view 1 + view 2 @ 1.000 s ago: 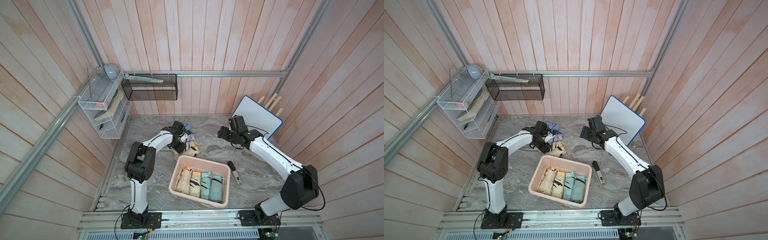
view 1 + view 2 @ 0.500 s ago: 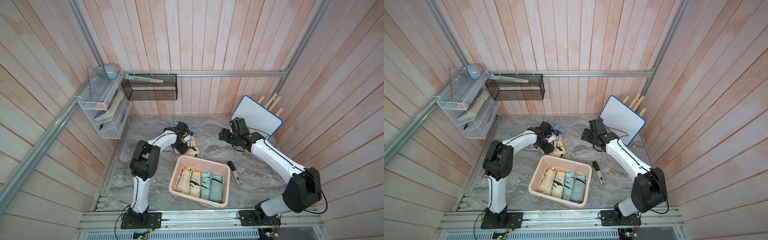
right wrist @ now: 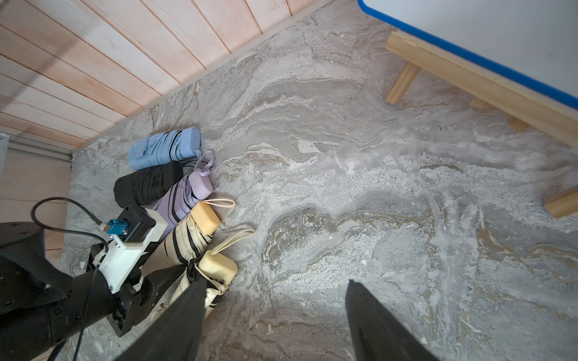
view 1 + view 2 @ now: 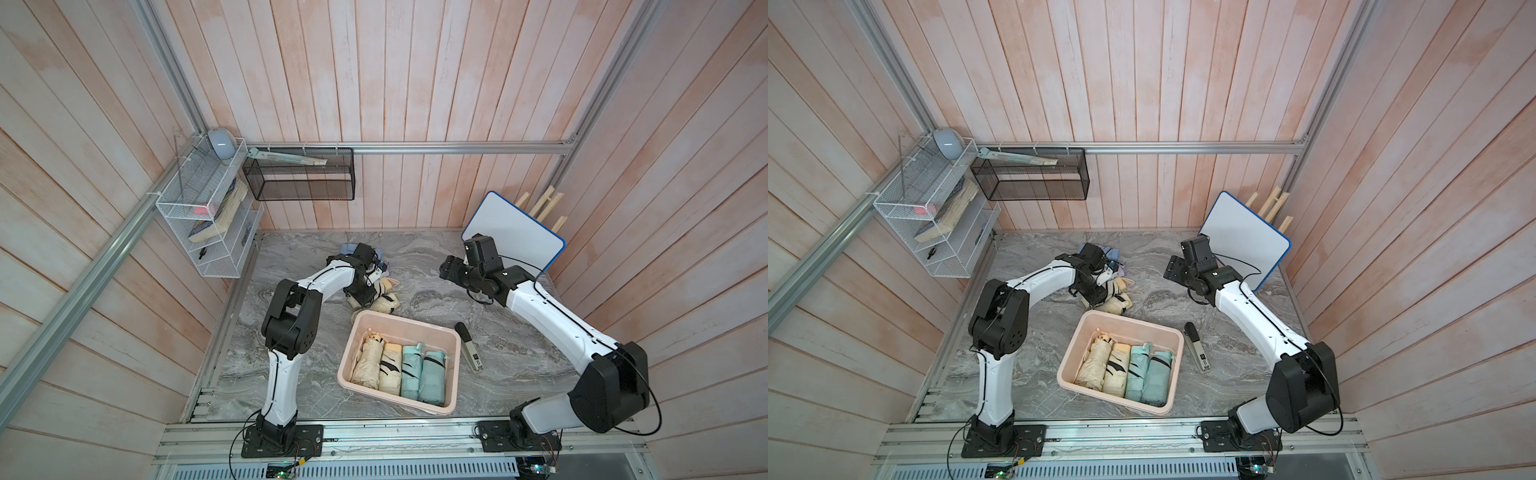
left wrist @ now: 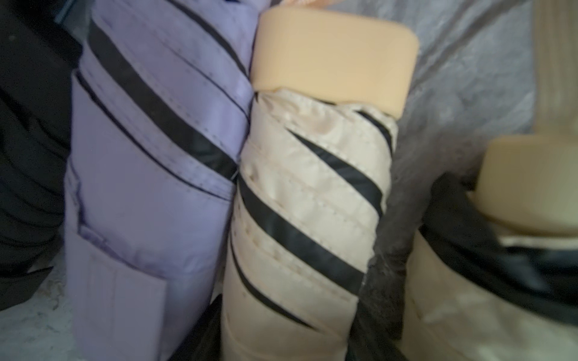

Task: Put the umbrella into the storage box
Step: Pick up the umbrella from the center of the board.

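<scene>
Right wrist view: left claw [image 3: 169, 272] straddles the striped cream umbrella [image 3: 187, 240] mid-length, grip not confirmable, long axis running out to its cap [image 3: 205, 218]; box [image 4: 407, 328], seen only in the top views, lies just beside, toward the arm bases; right claw [image 3: 276, 281], jaws apart, stands well off.

Lighting and picture quality: bright, even, diffuse.
Both top views sharp, wide-angle stretch at edges; soft-edged shadows on grey marbled tabletop [image 4: 419, 270]. Left wrist view soft: cream black-striped folded umbrella [image 5: 308, 203] slightly blurred, surroundings dim and defocused.
</scene>
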